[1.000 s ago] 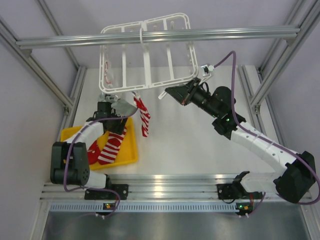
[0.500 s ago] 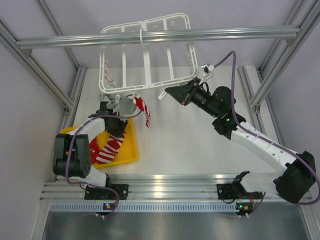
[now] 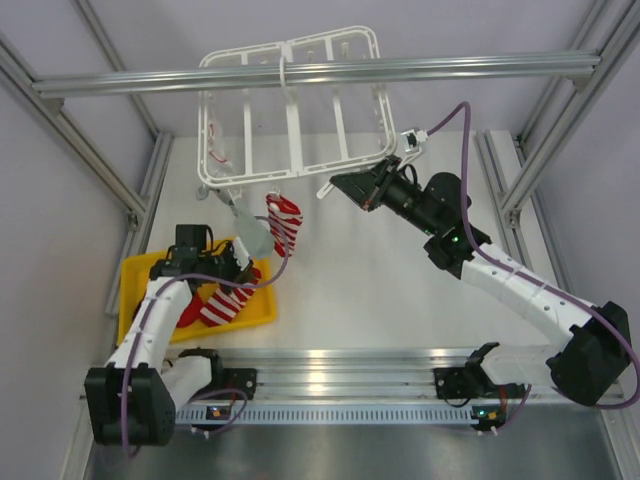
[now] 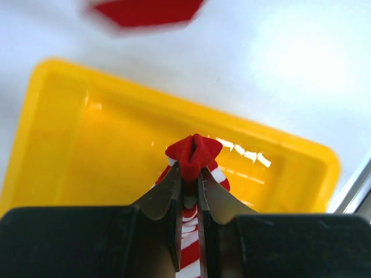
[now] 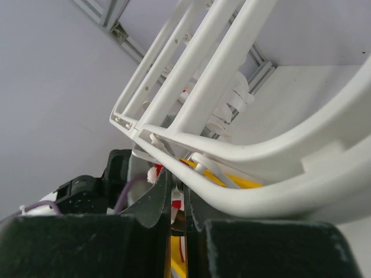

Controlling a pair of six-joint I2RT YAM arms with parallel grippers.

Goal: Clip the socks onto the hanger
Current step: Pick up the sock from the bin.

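Note:
The white hanger (image 3: pixel 290 110) hangs tilted from the overhead rail. One red-and-white striped sock (image 3: pixel 283 225) dangles from a clip on its near edge; its blurred red end (image 4: pixel 145 10) tops the left wrist view. My left gripper (image 3: pixel 243 278) is over the yellow tray, its fingers (image 4: pixel 188 174) shut on the red end of a second sock (image 4: pixel 193 152), whose striped part runs down between them. More striped sock (image 3: pixel 222 302) lies in the tray. My right gripper (image 3: pixel 340 186) (image 5: pixel 178 180) is shut on the hanger's near rim (image 5: pixel 261 156).
The yellow tray (image 3: pixel 135 275) (image 4: pixel 87 156) sits at the table's near left. Aluminium rails cross above the hanger (image 3: pixel 320 73) and run along the near edge (image 3: pixel 330 375). Purple cables loop off both arms.
My left gripper has left the hung sock, swung back and up over the tray, and closed on a sock there. The hung sock swings. The right arm has not moved.

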